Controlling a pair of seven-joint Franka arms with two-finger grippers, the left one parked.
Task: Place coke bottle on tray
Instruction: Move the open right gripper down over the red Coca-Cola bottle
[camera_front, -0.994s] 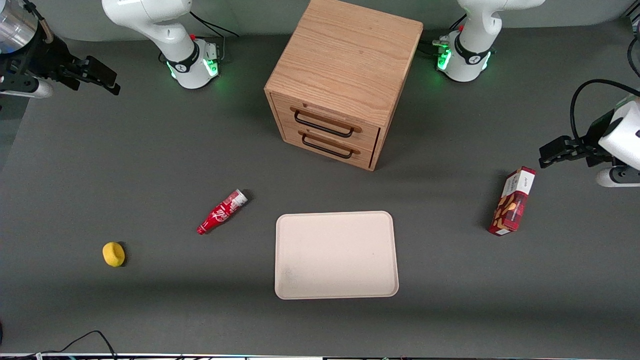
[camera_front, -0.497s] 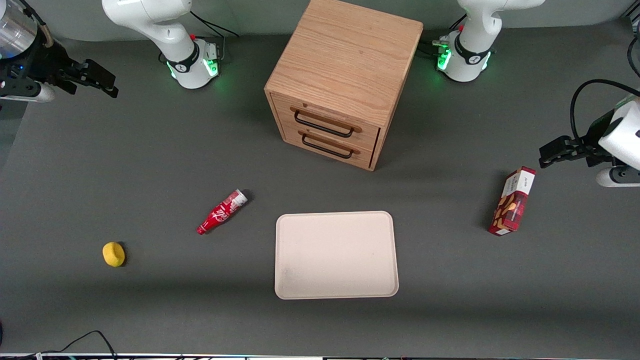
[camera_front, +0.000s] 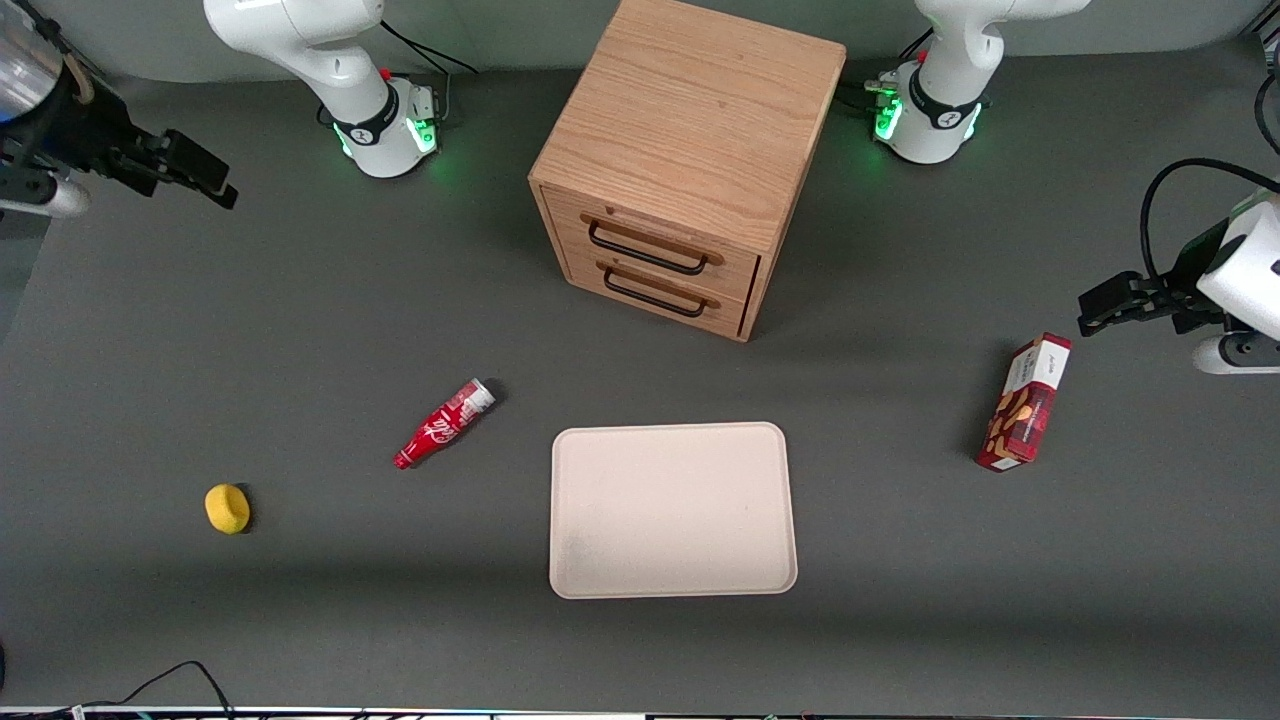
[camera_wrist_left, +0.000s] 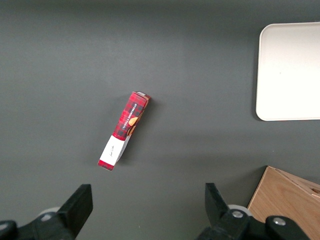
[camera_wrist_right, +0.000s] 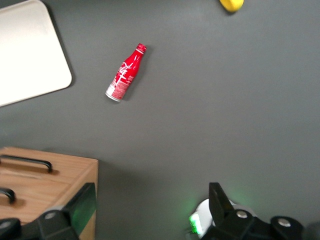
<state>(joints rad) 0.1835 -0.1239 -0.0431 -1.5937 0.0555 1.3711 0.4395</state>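
Note:
The coke bottle (camera_front: 445, 424), slim and red with white script, lies on its side on the grey table beside the tray, toward the working arm's end. It also shows in the right wrist view (camera_wrist_right: 125, 73). The cream-beige tray (camera_front: 670, 510) lies flat in the middle of the table, nearer the front camera than the drawer cabinet; its corner shows in the right wrist view (camera_wrist_right: 27, 50). My right gripper (camera_front: 205, 175) hangs high at the working arm's end of the table, farther from the front camera than the bottle and well apart from it. It is open and holds nothing (camera_wrist_right: 152, 197).
A wooden two-drawer cabinet (camera_front: 690, 150) stands farther from the front camera than the tray. A yellow lemon (camera_front: 227, 508) lies toward the working arm's end, nearer the front camera than the bottle. A red and white snack box (camera_front: 1025, 402) lies toward the parked arm's end.
My right gripper has shifted slightly, a little nearer the front camera. The bottle, tray and other things have not moved.

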